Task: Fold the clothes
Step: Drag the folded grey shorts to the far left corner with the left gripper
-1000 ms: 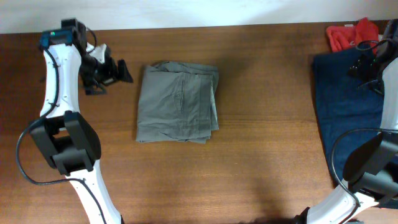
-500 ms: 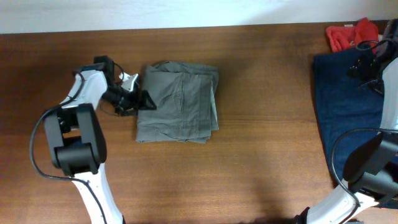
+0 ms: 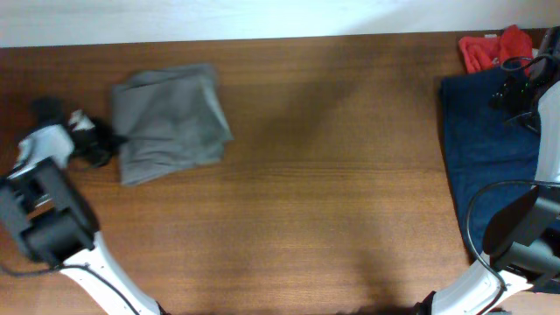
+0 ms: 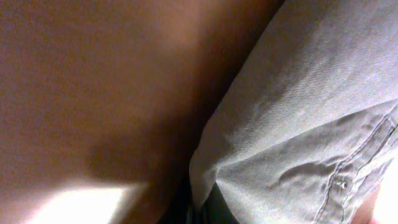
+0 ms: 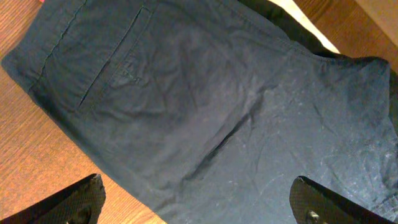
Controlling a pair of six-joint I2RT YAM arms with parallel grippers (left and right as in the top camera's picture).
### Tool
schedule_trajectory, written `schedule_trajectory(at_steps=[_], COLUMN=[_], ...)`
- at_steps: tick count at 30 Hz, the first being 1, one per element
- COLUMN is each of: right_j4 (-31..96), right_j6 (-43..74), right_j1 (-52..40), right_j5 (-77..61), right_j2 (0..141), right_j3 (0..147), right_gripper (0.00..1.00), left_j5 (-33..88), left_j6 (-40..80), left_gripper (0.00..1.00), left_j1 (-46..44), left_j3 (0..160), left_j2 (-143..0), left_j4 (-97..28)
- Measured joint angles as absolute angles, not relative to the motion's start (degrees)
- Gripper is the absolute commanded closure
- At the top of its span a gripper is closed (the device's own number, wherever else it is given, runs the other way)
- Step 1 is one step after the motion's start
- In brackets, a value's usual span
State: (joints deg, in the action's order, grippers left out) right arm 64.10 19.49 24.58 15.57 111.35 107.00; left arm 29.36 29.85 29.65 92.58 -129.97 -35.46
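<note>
The folded grey-taupe shorts [image 3: 171, 122] lie at the far left of the table, slightly turned. My left gripper [image 3: 111, 142] is shut on their left edge. In the left wrist view the grey cloth [image 4: 298, 124] fills the right side, and its edge runs down into the dark jaws of the left gripper [image 4: 199, 208]. My right gripper [image 3: 516, 92] hovers open over the navy blue shorts [image 3: 481, 157] at the right edge. The right wrist view shows the navy shorts [image 5: 205, 106] with their welt pocket, and the right gripper [image 5: 202, 205] has nothing between its fingers [image 5: 81, 202].
A red garment [image 3: 492, 48] is bunched at the back right corner beside the navy shorts. The brown wooden table [image 3: 332, 192] stretches between the two piles. The left arm's base stands at the front left.
My left gripper reached the grey shorts' left edge, shut on it and pulled the shorts leftward across the table. The right arm has not moved.
</note>
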Motion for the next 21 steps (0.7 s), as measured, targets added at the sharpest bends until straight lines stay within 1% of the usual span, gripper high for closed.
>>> schedule_trajectory(at_steps=[1,3,5,6,7,8,9,10,11,12,13,15,16,21], right_j4=[64.1,64.1,64.1,64.1,64.1,64.1,64.1,64.1,64.1,64.1,64.1,64.1,64.1,64.1], right_j6=[19.5,19.5,19.5,19.5,19.5,19.5,19.5,19.5,19.5,19.5,19.5,19.5,19.5,19.5], right_j1=[24.6,24.6,24.6,24.6,24.6,24.6,24.6,24.6,24.6,24.6,24.6,24.6,24.6,24.6], right_j5=[15.6,15.6,15.6,15.6,15.6,15.6,15.6,15.6,15.6,15.6,15.6,15.6,15.6,15.6], right_j2=[111.4,111.4,111.4,111.4,111.4,111.4,111.4,111.4,111.4,111.4,111.4,111.4,111.4,111.4], right_j3=[107.0,107.0,107.0,107.0,107.0,107.0,107.0,107.0,107.0,107.0,107.0,107.0,107.0,107.0], right_gripper=[0.02,0.02,0.02,0.02,0.02,0.02,0.02,0.02,0.02,0.02,0.02,0.02,0.01,0.02], left_j5=[29.2,29.3,29.8,30.2,31.1,32.3,33.6,34.2,34.2,34.0,33.6,32.6,31.6,25.3], left_j6=[32.4,36.4,38.3,38.8,39.4,39.9,40.1,40.4,40.5,40.6,41.4,42.1,42.8,48.7], left_gripper=[0.92,0.91,0.9,0.36,0.29,0.29,0.34,0.45,0.72,0.93,0.99,0.99,0.99,0.99], left_j1=[34.2,41.8,46.3,47.4,48.6,48.7,48.1,46.8,45.6,44.4,41.7,36.0,31.6,20.8], left_j3=[92.6,92.6,92.6,92.6,92.6,92.6,93.0,93.6,93.6,93.6,93.4,92.8,92.7,92.7], left_j2=[-130.0,-130.0,-130.0,-130.0,-130.0,-130.0,-129.7,-129.3,-129.3,-129.3,-129.3,-129.8,-130.0,-130.0], left_j4=[-35.4,-35.3,-35.4,-35.6,-36.6,-37.3,-37.9,-38.6,-39.8,-40.6,-40.9,-40.4,-38.7,-31.7])
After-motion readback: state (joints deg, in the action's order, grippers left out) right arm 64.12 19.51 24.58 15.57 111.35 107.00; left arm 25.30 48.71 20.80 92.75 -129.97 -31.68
